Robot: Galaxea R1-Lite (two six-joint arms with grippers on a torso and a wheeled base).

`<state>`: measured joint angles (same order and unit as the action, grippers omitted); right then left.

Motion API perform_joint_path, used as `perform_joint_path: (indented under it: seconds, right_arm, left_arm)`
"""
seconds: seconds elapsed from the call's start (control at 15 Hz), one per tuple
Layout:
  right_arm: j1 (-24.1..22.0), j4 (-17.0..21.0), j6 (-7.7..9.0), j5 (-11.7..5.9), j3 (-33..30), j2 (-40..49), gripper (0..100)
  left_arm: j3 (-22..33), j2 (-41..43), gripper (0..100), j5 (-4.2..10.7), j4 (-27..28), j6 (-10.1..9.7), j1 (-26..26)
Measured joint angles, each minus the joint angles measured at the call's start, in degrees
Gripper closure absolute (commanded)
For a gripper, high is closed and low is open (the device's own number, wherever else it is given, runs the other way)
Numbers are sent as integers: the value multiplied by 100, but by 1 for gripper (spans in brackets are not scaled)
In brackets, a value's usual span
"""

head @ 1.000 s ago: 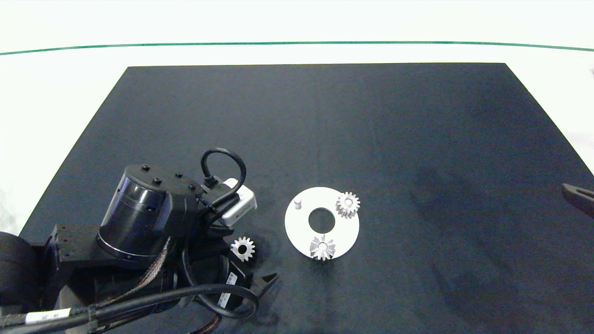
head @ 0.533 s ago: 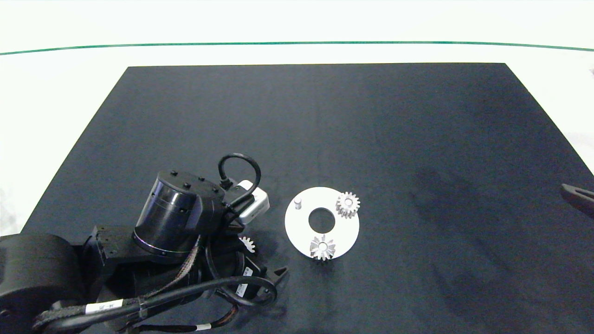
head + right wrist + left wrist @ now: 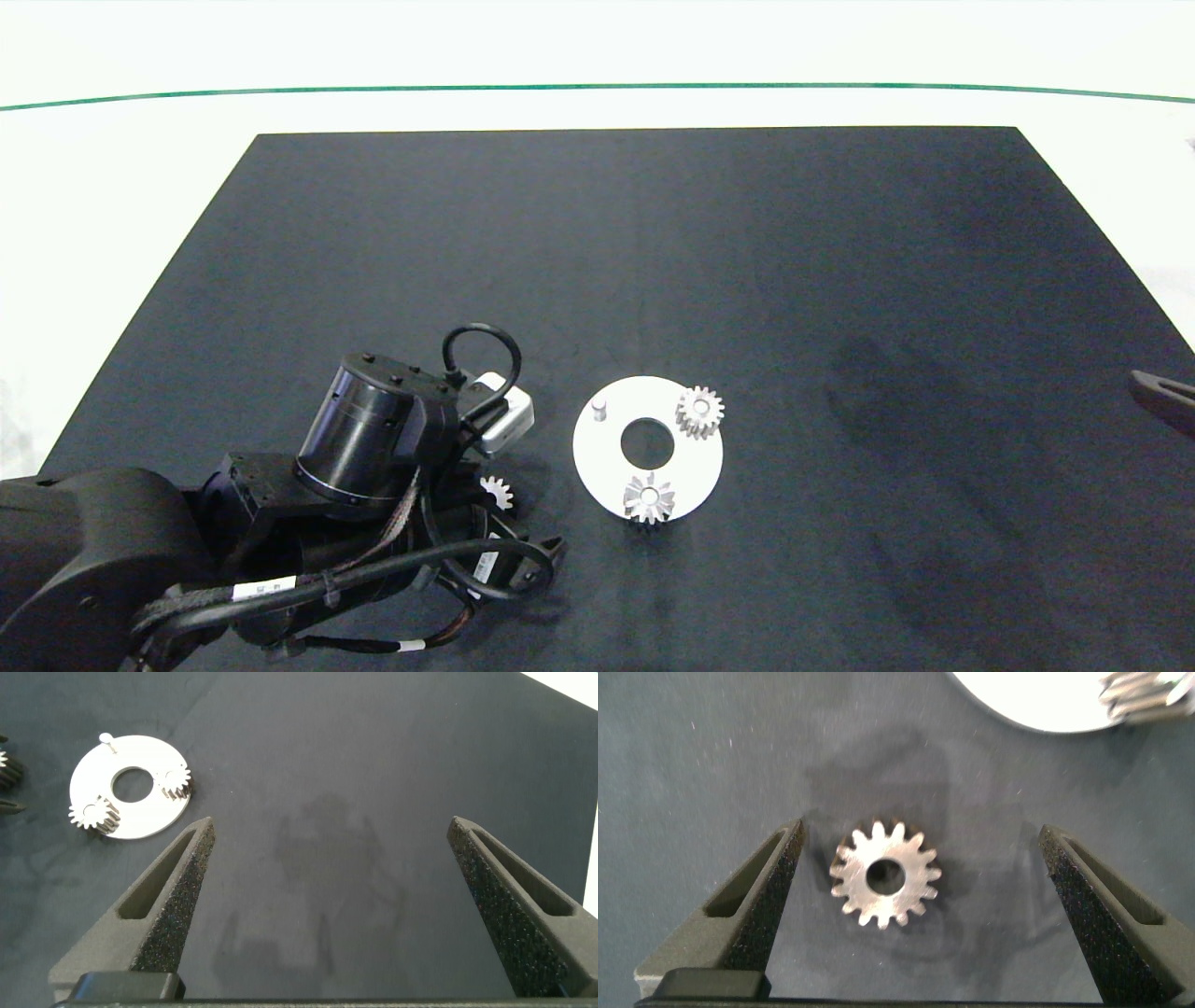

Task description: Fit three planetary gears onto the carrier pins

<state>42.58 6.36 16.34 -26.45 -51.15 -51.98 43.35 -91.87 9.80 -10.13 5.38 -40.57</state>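
A white carrier disc [image 3: 691, 462] lies on the black mat. Two silvery planetary gears [image 3: 699, 411] [image 3: 649, 497] sit on its carrier pins; one bare pin [image 3: 599, 407] stands at the disc's far left. The third gear [image 3: 498, 491] lies flat on the mat left of the disc, half hidden under the left arm. In the left wrist view this gear [image 3: 884, 875] lies between the fingers of my open left gripper [image 3: 924, 845], touching neither. My right gripper [image 3: 332, 831] is open and holds nothing; it hovers over bare mat, far right of the disc [image 3: 140, 807].
The black mat [image 3: 653, 243] covers most of the white table [image 3: 112, 168]. A green line [image 3: 597, 88] runs along the far side. The right arm's tip [image 3: 1162, 397] shows at the right edge.
The left arm has swung right and lowered over the loose gear, which is now partly covered in the head view. Disc, mounted gears and right arm have not moved.
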Motion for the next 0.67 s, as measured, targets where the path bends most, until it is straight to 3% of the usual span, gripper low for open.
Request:
perform_joint_path:
  seconds: [0.27, 0.67]
  right_arm:
    - [2, 2, 0, -2, 0, -5, 0]
    - [5, 2, 0, -2, 9, -5, 0]
  left_arm:
    - [-215, 46, 1, -2, -194, 40, 89]
    - [-265, 80, 13, 0, -284, 55, 77]
